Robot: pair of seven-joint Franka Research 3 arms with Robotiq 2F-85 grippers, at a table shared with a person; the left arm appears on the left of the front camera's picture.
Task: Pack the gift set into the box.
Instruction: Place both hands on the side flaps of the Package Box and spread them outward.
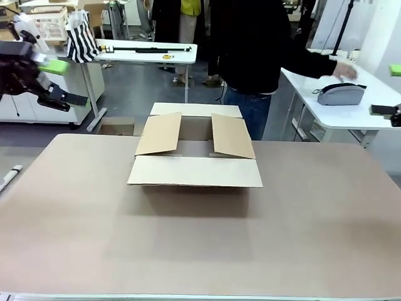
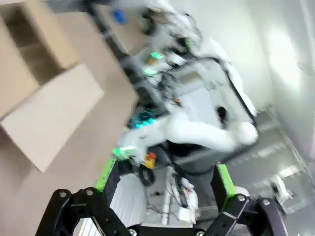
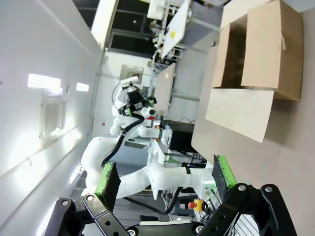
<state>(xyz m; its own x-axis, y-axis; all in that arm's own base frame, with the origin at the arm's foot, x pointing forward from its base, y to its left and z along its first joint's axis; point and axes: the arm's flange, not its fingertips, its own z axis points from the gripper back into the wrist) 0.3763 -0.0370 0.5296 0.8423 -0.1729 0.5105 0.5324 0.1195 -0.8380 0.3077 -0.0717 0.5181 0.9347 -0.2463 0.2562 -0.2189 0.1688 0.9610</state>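
Observation:
The box [image 1: 195, 170], a shallow brown carton, sits at the table's far middle with its front and back flaps spread open and its side flaps leaning inward. It also shows in the left wrist view as the box [image 2: 49, 115] and in the right wrist view as the box [image 3: 256, 69], far from both sets of fingers. My left gripper [image 1: 67, 81] hangs open high at the left, well off the carton, and its own view shows the left gripper [image 2: 165, 177] with nothing between the green pads. My right gripper [image 1: 390, 91] is open at the far right edge, and the right gripper [image 3: 166, 175] holds nothing. The gift set is out of view.
A person in a dark top [image 1: 263, 44] stands behind the carton, one hand [image 1: 343, 70] reaching right over a white side table [image 1: 351, 116] that holds a grey pouch [image 1: 340, 94]. Another white table [image 1: 150, 53] stands at the back left.

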